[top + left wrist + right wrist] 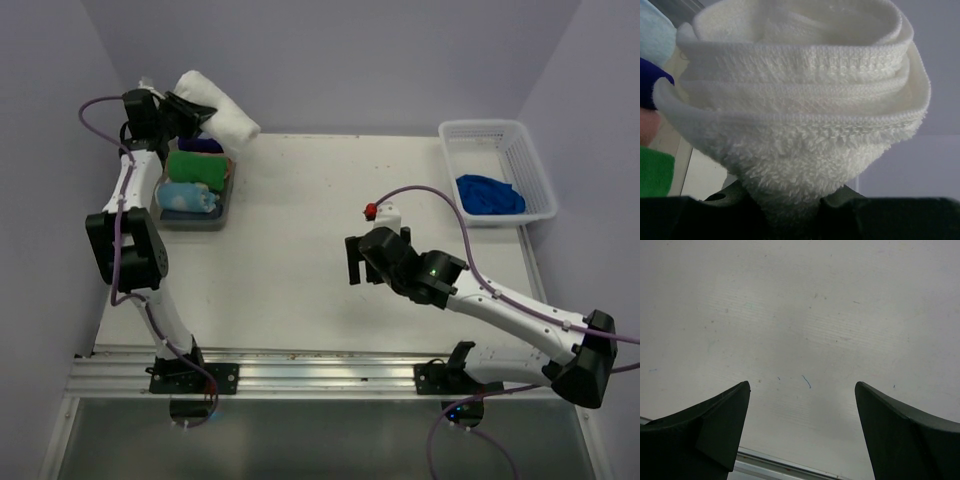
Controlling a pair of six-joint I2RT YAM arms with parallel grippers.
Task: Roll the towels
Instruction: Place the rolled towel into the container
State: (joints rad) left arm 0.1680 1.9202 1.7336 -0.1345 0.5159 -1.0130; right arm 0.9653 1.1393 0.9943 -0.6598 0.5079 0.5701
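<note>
The left end effector (185, 108) is pinching the rolled white towel (220, 110) near its middle. The left wrist view shows the layered spiral of the roll squeezed between the fingers. The roll hangs in the air at the far left, just above the far end of the grey tray (190, 222). That tray already carries a dark blue roll (200, 145), a green towel (195, 165) and a pale blue dotted towel (188, 197).

The step in hand looks like setting this roll down. To do it well, the pinch should not loosen until the roll has support under it, or the layers may spring open. Lowering it level, with the loose edge underneath, would help it stay wound. Which spot in the tray is free I cannot tell, so the descent should be slow and avoid pressing the other rolls.

The right end effector (353, 262) is spread wide, holding nothing, above the bare middle of the bench (300, 200). The blue towel (490, 195) lies crumpled and unrolled in the white basket (530, 160) at the far right.
</note>
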